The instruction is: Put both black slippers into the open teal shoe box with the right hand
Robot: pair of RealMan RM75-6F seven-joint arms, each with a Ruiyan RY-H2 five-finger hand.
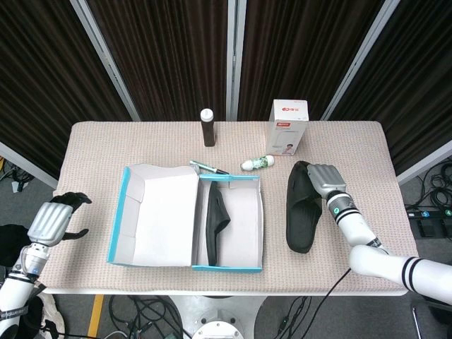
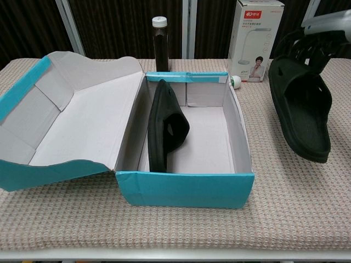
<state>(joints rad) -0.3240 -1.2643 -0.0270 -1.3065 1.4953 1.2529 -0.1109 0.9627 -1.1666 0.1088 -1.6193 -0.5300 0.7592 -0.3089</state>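
1. Two black slippers: one slipper in the box (image 2: pixel 167 129) stands on its edge against the left wall of the teal shoe box (image 2: pixel 186 189); the held slipper (image 2: pixel 300 107) hangs tilted above the tabletop (image 1: pixel 367 155), to the right of the box.
2. The right hand (image 1: pixel 325 180) grips the held slipper at its upper end, fingers (image 2: pixel 299 49) curled around it.
3. The left hand (image 1: pixel 56 215) is over the left edge of the tabletop, fingers bent and apart, holding nothing.
4. One shoe box, lid (image 1: pixel 159 212) folded open to the left.
5. Behind the box: one dark bottle (image 1: pixel 207 128), one white carton (image 1: pixel 289 127), one small white-and-green bottle (image 1: pixel 257 163) lying down, one pen (image 1: pixel 208 168).
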